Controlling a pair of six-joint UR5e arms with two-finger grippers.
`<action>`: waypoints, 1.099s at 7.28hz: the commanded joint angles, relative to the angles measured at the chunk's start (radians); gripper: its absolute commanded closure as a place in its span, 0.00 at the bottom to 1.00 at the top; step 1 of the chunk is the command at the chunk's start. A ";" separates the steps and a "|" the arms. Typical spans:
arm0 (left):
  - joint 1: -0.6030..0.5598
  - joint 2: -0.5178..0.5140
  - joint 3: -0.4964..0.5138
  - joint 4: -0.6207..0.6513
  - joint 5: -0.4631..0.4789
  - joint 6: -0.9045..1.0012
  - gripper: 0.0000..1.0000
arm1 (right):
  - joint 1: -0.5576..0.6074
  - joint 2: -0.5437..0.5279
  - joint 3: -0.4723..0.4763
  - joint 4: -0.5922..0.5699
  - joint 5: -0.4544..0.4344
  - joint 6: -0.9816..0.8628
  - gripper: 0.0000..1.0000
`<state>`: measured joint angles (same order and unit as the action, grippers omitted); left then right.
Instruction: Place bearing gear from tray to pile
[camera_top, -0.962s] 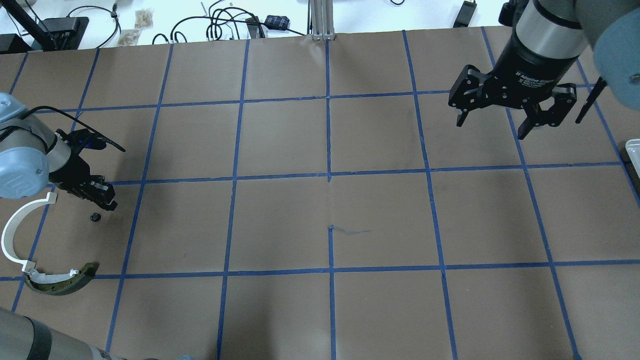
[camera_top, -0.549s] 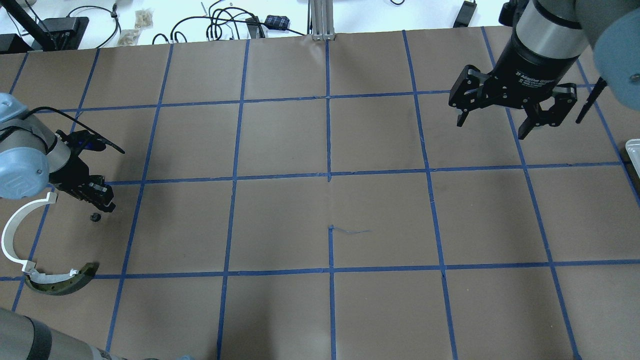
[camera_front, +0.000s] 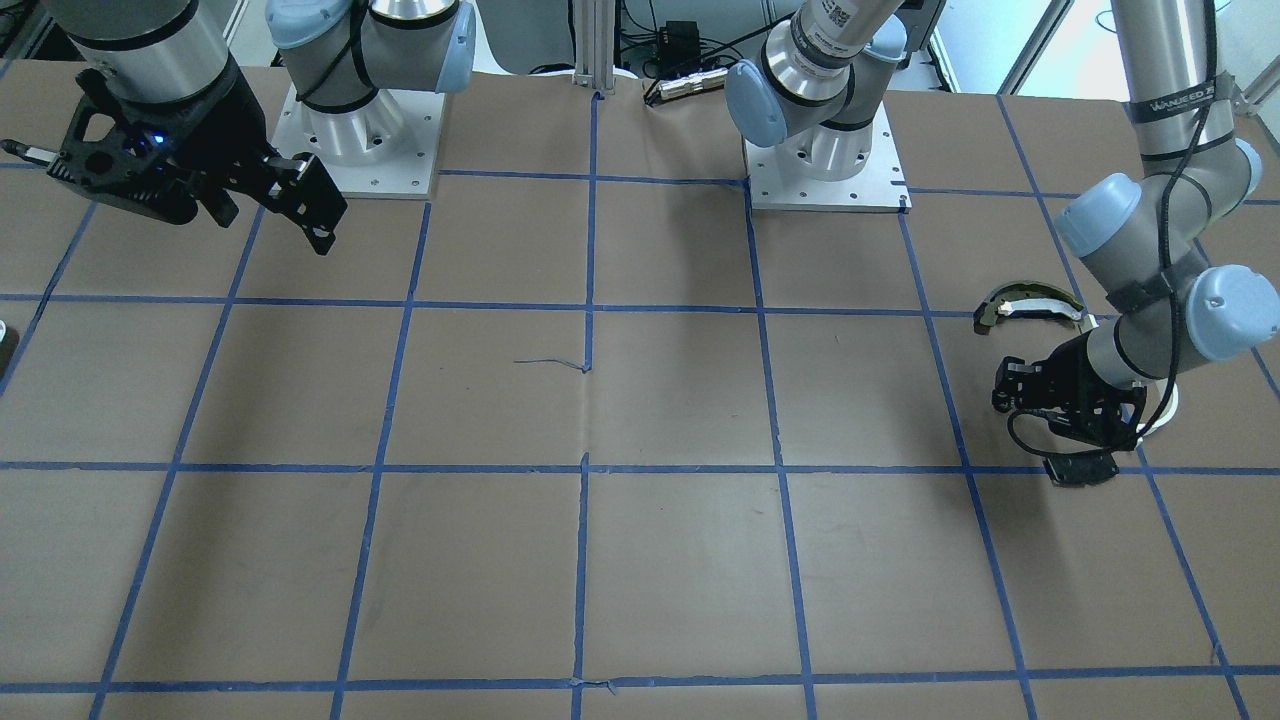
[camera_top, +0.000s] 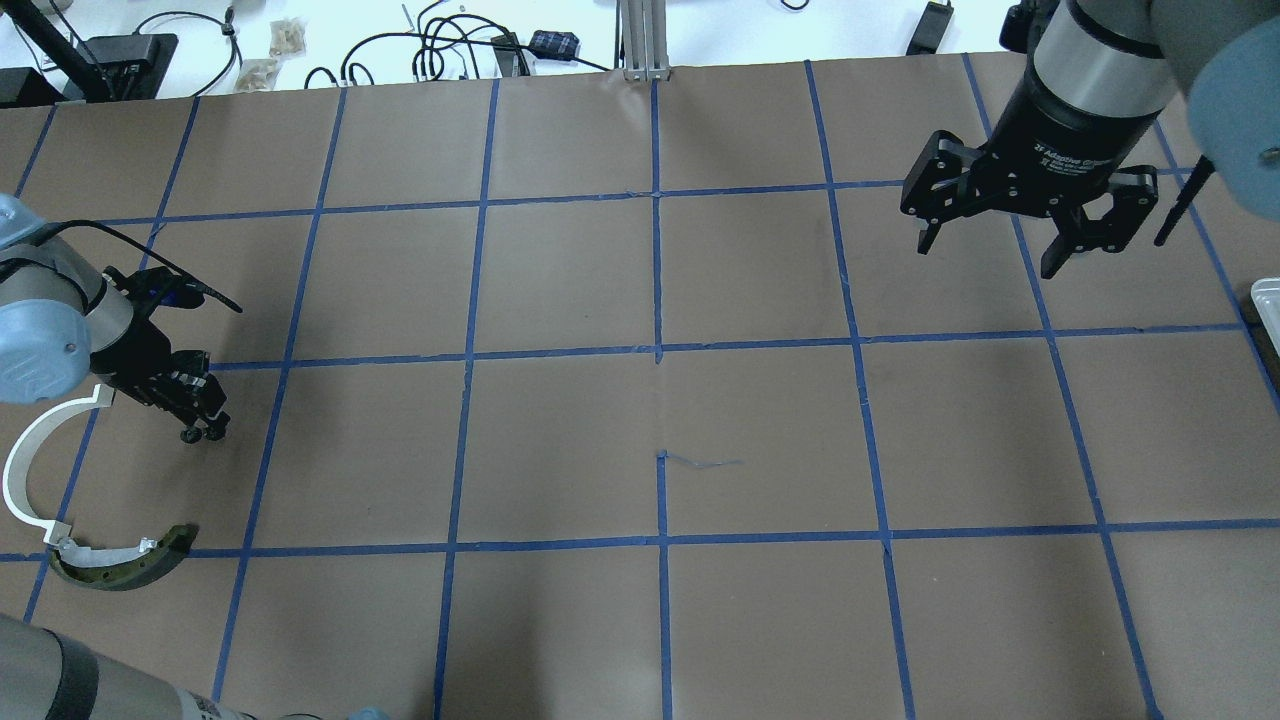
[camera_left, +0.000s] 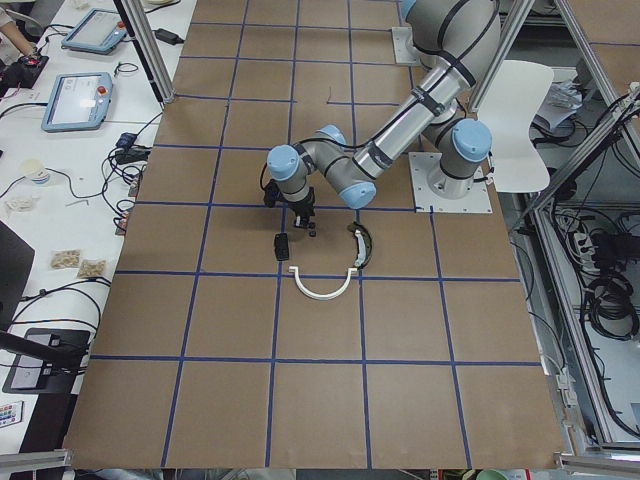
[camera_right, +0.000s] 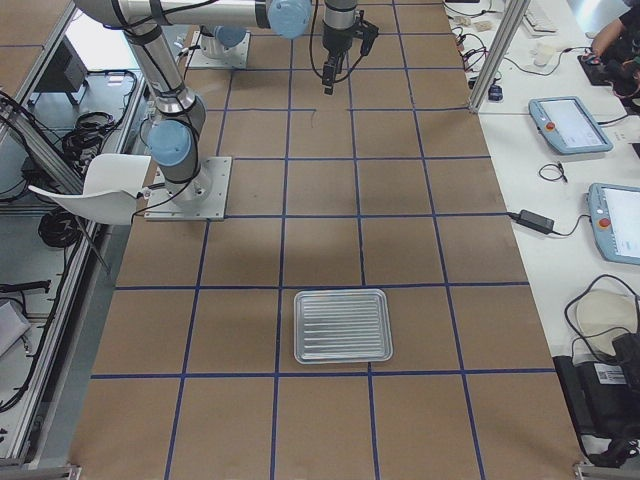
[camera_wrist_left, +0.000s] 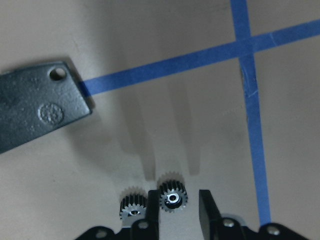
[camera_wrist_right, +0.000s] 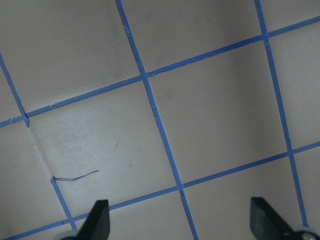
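Observation:
In the left wrist view my left gripper (camera_wrist_left: 179, 210) is low over the paper, its jaws a little apart. One small black bearing gear (camera_wrist_left: 173, 198) lies between them, against the left finger and clear of the right one. A second gear (camera_wrist_left: 133, 206) lies just outside the left finger. The pile's flat black plate (camera_wrist_left: 35, 107) is close ahead. In the overhead view the left gripper (camera_top: 203, 430) stands beside the white curved strip (camera_top: 20, 465) and the olive-and-white crescent (camera_top: 125, 565). My right gripper (camera_top: 1000, 245) hangs open and empty, high at the far right.
The metal tray (camera_right: 342, 326) lies at the table's right end and looks bare; only its edge (camera_top: 1268, 300) shows overhead. Blue tape lines grid the brown paper. Cables and small boxes lie beyond the table's far edge.
My left gripper has moved slightly toward the pile, next to the gear that lay on the paper. A second gear now shows at its fingertips. The right arm has hardly moved.

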<state>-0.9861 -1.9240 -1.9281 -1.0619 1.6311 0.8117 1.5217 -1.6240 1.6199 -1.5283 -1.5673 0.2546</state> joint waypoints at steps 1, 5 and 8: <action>-0.022 0.037 0.014 -0.027 -0.007 -0.053 0.21 | 0.000 -0.001 0.000 0.000 0.000 0.000 0.00; -0.482 0.212 0.307 -0.425 -0.019 -0.667 0.14 | 0.000 -0.001 0.000 0.000 -0.002 0.000 0.00; -0.612 0.336 0.416 -0.487 -0.106 -0.766 0.00 | -0.001 -0.001 0.000 0.000 -0.004 0.000 0.00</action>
<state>-1.5708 -1.6412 -1.5395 -1.5353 1.5859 0.0679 1.5215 -1.6246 1.6199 -1.5283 -1.5696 0.2546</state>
